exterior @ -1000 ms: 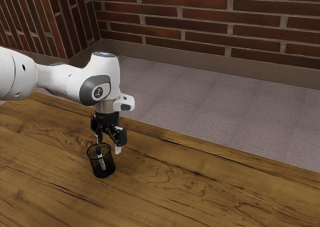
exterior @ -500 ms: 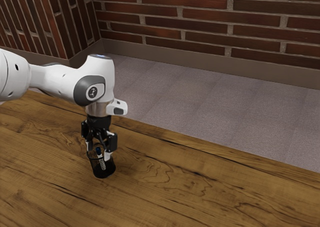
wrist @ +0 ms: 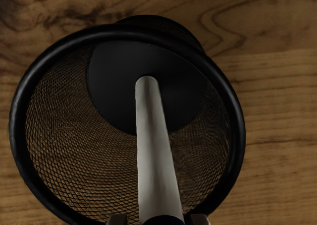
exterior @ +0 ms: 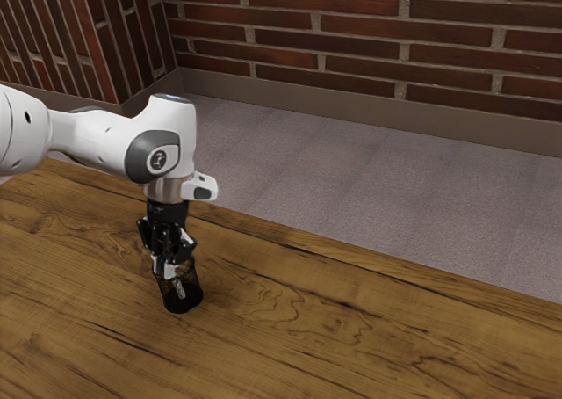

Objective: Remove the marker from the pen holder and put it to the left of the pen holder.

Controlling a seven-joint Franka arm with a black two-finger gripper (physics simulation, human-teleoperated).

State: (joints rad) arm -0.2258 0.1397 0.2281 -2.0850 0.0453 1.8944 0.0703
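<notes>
At the exterior frame's lower left, the gripper (exterior: 164,271) is pinching the marker (wrist: 154,150) narrowly; slanted lifting is risking rim-snagging, tipping the mesh pen holder (exterior: 183,303).

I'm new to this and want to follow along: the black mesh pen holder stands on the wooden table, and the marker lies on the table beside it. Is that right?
Not quite: the black mesh pen holder does stand on the wooden table, but the marker isn't lying beside it; it is inside the holder, as the wrist view shows.
</notes>
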